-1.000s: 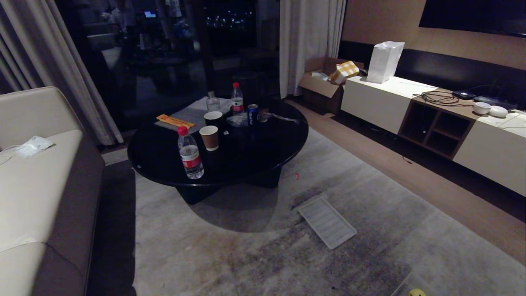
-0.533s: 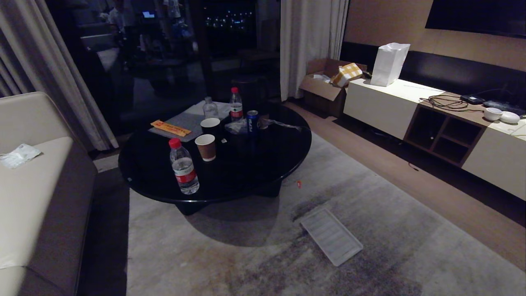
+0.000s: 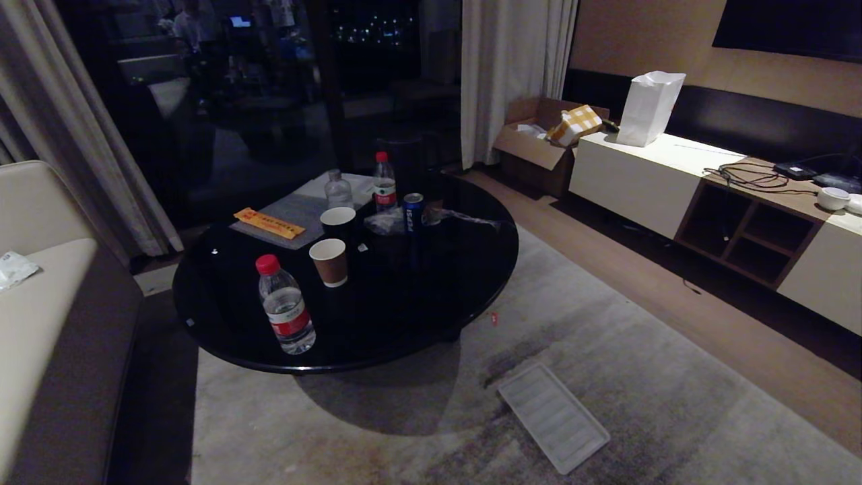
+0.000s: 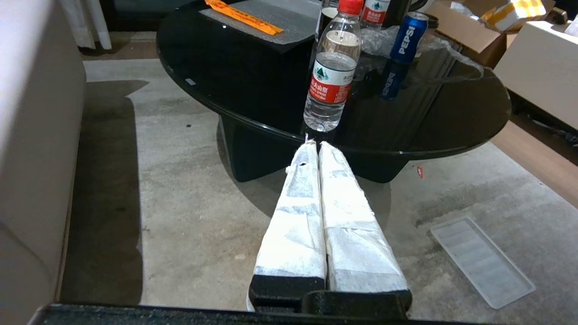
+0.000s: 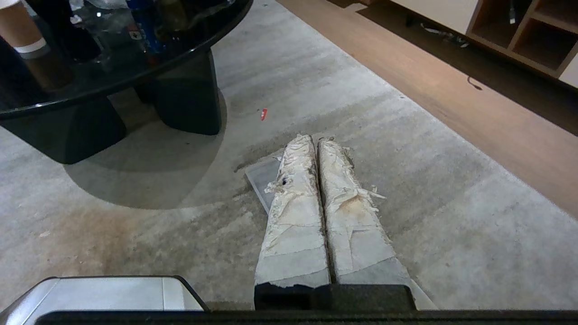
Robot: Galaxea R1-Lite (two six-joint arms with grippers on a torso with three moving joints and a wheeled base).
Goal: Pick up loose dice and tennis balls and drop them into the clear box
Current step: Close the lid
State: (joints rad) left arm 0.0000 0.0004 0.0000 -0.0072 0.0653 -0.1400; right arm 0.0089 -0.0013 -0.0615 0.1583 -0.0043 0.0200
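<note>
No dice, tennis balls or clear box show in any view. A flat ribbed translucent lid (image 3: pixel 553 416) lies alone on the grey carpet; it also shows in the left wrist view (image 4: pixel 482 262). In the right wrist view the lid (image 5: pixel 264 178) is partly hidden behind the fingers. My left gripper (image 4: pixel 317 143) is shut and empty, held above the carpet and pointing at the black table's near edge. My right gripper (image 5: pixel 314 137) is also shut and empty, over the carpet high above the lid. Neither arm appears in the head view.
A round black coffee table (image 3: pixel 417 289) stands ahead, carrying a water bottle (image 3: pixel 285 306), paper cups (image 3: pixel 328 261) and a Pepsi can (image 3: pixel 413 210). A sofa (image 3: pixel 40 337) runs along the left. A low white cabinet (image 3: pixel 640 182) and a cardboard box (image 3: pixel 532 141) line the right wall.
The whole head view has shifted, so the camera has moved: table and lid now sit lower and closer. A yellow object at the bottom edge has left the view. Both arms have moved.
</note>
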